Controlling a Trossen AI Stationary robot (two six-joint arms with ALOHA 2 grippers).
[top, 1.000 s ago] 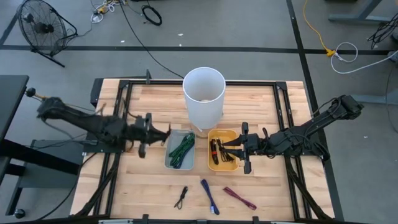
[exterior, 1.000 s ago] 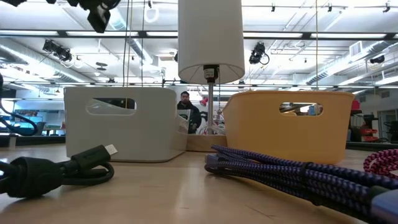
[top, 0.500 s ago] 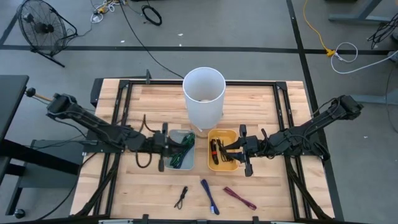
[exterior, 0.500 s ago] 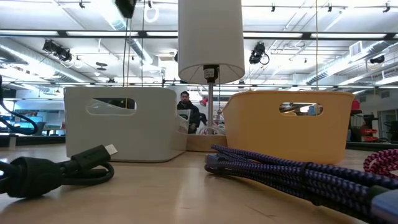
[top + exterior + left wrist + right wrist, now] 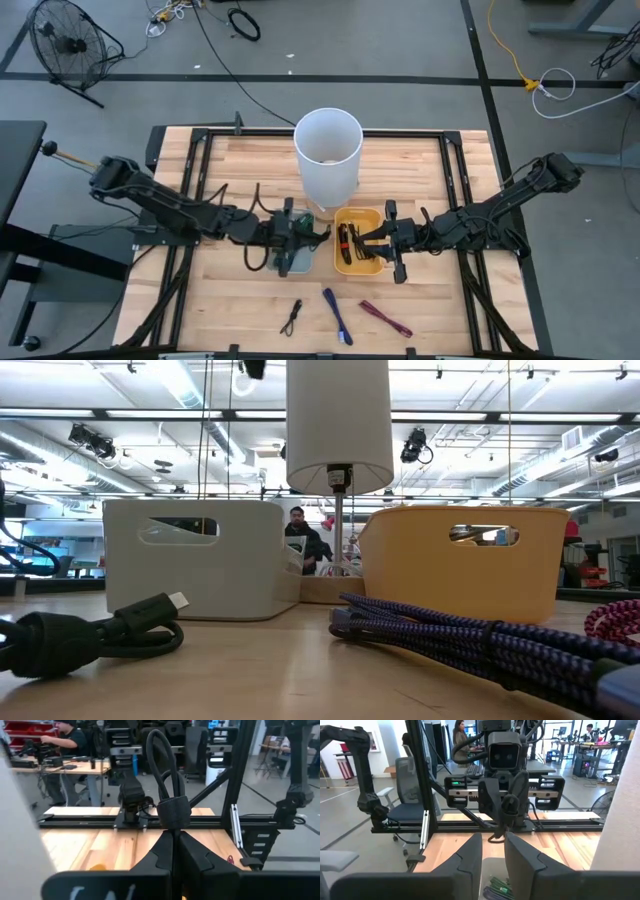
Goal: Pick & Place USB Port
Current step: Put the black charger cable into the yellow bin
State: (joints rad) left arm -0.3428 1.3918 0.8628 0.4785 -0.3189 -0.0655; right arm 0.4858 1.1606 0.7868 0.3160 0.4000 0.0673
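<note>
My left gripper (image 5: pixel 305 232) reaches level over the grey bin (image 5: pixel 285 265), shut on a black coiled cable with a strap round it (image 5: pixel 173 810); the right wrist view shows that cable (image 5: pixel 512 800) head-on. Green cables (image 5: pixel 497 887) lie in the grey bin. My right gripper (image 5: pixel 362 241) hangs open over the yellow bin (image 5: pixel 375 215), which holds black cables; nothing is between its fingers (image 5: pixel 470 857). On the near table lie a black cable (image 5: pixel 292 318), a blue cable (image 5: pixel 337 315) and a dark red cable (image 5: pixel 385 318). My left gripper pinches the black coil between its two fingers just under the strap (image 5: pixel 173 826). The fingers are level and point toward the table's right. The coil's loop (image 5: pixel 161 755) stands up above the fingertips, lifted clear over the grey bin.
A tall white cylinder (image 5: pixel 327 150) stands just behind the two bins. Black rails (image 5: pixel 200 150) frame the table's far and side edges. In the low view the black cable (image 5: pixel 100 635) and the blue braided cable (image 5: pixel 470 640) lie in front of the bins. People show in the room beyond.
My left gripper has travelled toward the table's right edge, from left of the grey bin to above it, staying shut on the black coil and rolling slightly. The coil has stayed lifted clear. My right gripper has kept still.
</note>
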